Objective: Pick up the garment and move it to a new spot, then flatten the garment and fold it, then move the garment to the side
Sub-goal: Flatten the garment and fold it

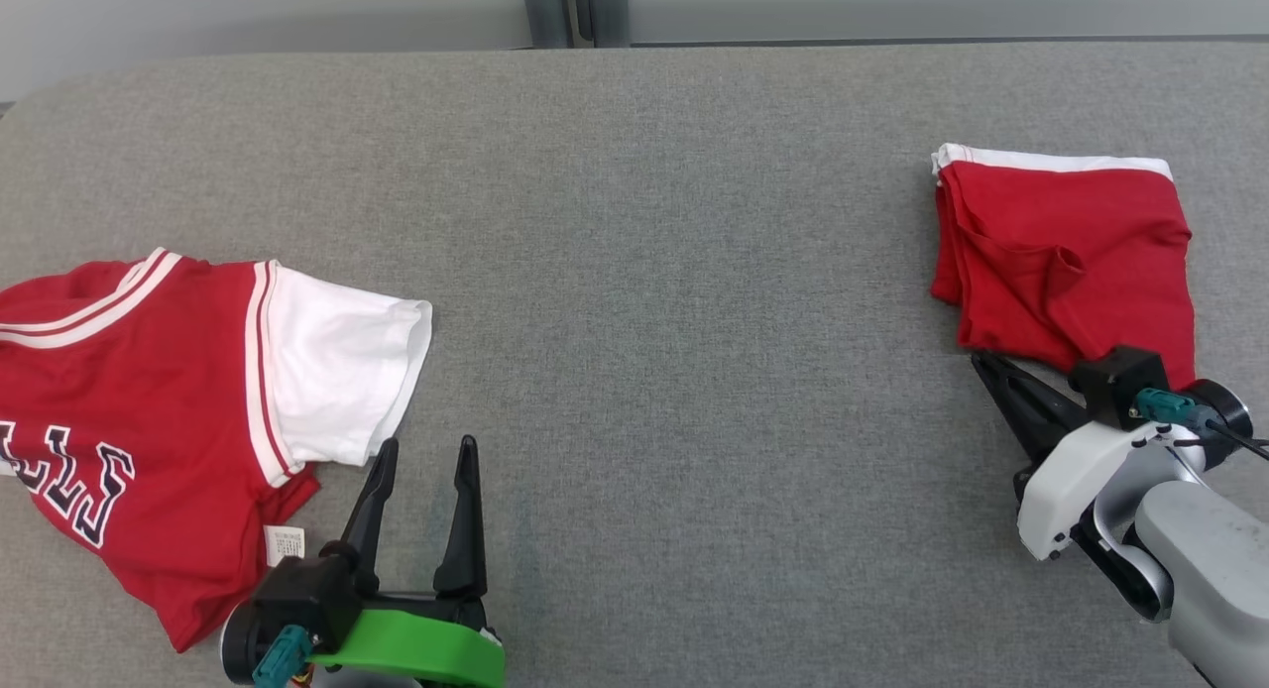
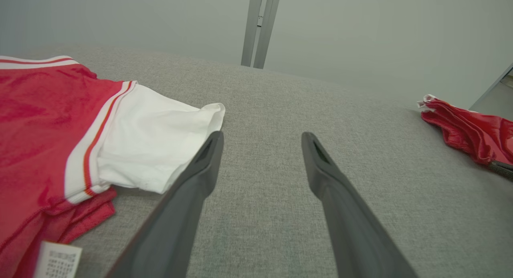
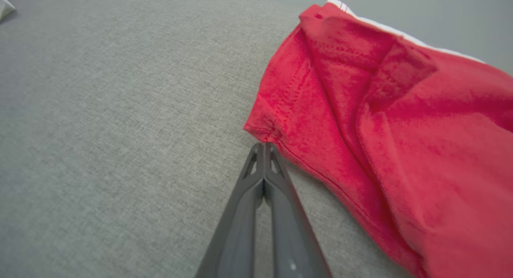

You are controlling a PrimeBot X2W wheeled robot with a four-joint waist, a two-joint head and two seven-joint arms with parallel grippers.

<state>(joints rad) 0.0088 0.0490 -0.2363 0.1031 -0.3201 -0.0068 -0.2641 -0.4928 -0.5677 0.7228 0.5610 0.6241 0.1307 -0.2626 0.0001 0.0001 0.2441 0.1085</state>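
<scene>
A folded red garment (image 1: 1071, 262) with a white band along its far edge lies at the right of the grey fabric table (image 1: 674, 272). My right gripper (image 1: 980, 359) is shut, and its joined tips touch the garment's near left corner (image 3: 260, 133) with no cloth seen between them. At the left, a red jersey (image 1: 149, 371) with white trim, dark lettering and a white sleeve (image 1: 337, 371) lies spread out. My left gripper (image 1: 427, 445) stands open just right of that sleeve, empty; its left fingertip (image 2: 214, 144) is at the sleeve's edge (image 2: 208, 121).
The table's back edge runs along a pale wall with a grey metal post (image 1: 560, 9) behind the middle. A white label (image 1: 285, 544) sticks out of the jersey's hem near my left wrist. Bare grey fabric lies between the two red pieces.
</scene>
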